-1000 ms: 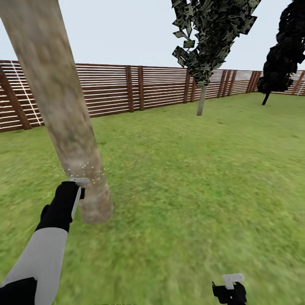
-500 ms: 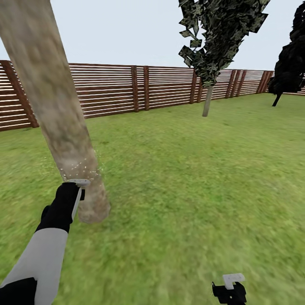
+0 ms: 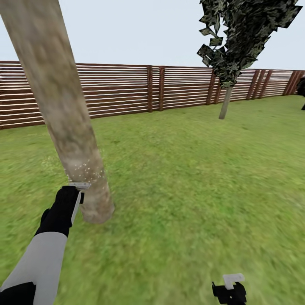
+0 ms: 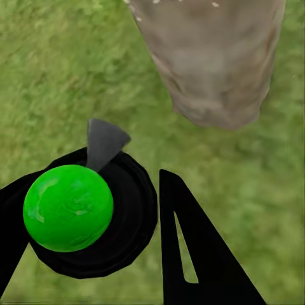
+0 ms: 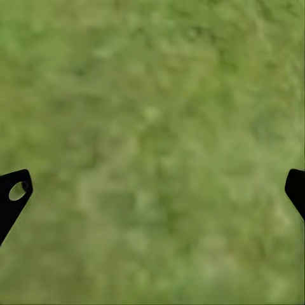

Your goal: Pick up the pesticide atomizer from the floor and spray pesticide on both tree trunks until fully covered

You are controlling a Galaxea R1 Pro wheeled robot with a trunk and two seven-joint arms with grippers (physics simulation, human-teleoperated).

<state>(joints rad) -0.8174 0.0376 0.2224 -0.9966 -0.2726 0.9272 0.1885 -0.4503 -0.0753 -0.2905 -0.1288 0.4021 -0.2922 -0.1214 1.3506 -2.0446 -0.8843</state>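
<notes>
Left gripper (image 4: 136, 241) is clamped on the pesticide atomizer (image 4: 82, 213), just beside the near tree trunk (image 3: 63, 110). White specks show low only; the spray apparently needs sweeping upward. Right gripper (image 5: 152, 190) hangs apart over the lawn (image 3: 203, 178).

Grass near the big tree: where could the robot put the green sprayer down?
Bare grass stretches between the near tree trunk, the fence and the far tree. It is tight only by the trunk base, where the left hand holds the sprayer.
</notes>
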